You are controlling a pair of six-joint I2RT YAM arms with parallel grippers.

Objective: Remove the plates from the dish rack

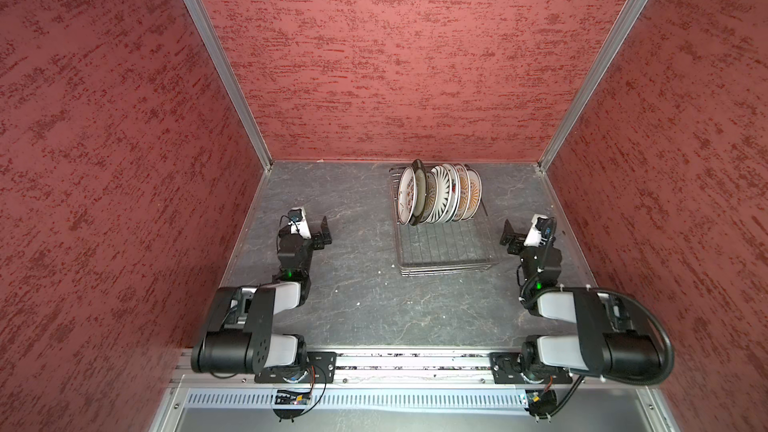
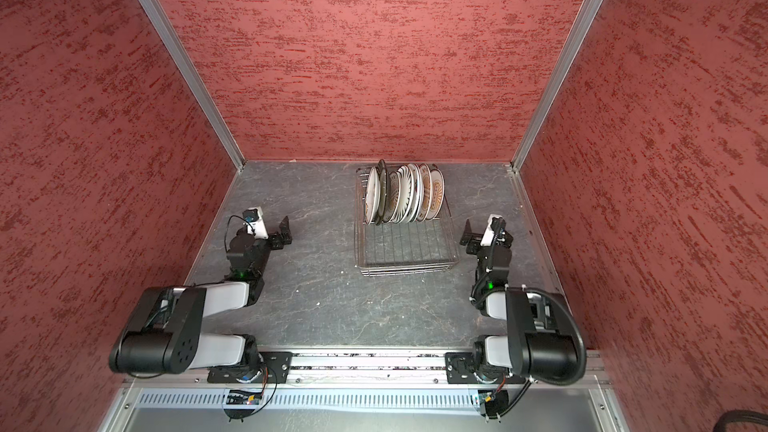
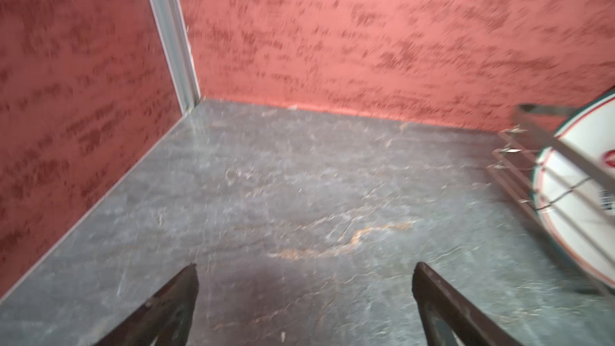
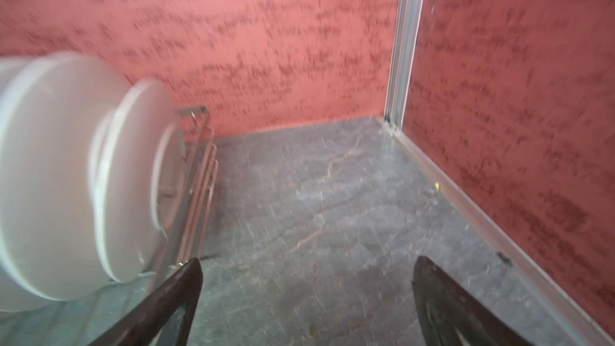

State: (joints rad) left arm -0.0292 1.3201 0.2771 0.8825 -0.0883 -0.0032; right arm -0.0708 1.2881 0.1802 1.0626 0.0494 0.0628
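Standing on edge at the far end of the dish rack (image 1: 444,251), the plates (image 1: 438,195) have their rims up, handy for grabbing I'd guess. Left gripper (image 1: 323,233) and right gripper (image 1: 509,238) flank the rack, both wide open, empty.

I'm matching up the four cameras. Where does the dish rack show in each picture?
In a top view: dish rack right of centre, by the back wall.
In a top view: dish rack just right of centre, by the back wall.
Left wrist view: dish rack cut off at the frame's edge, a plate behind its wire side.
Right wrist view: dish rack at the frame's edge, blurred.
Shared landmark: the plates standing in it.
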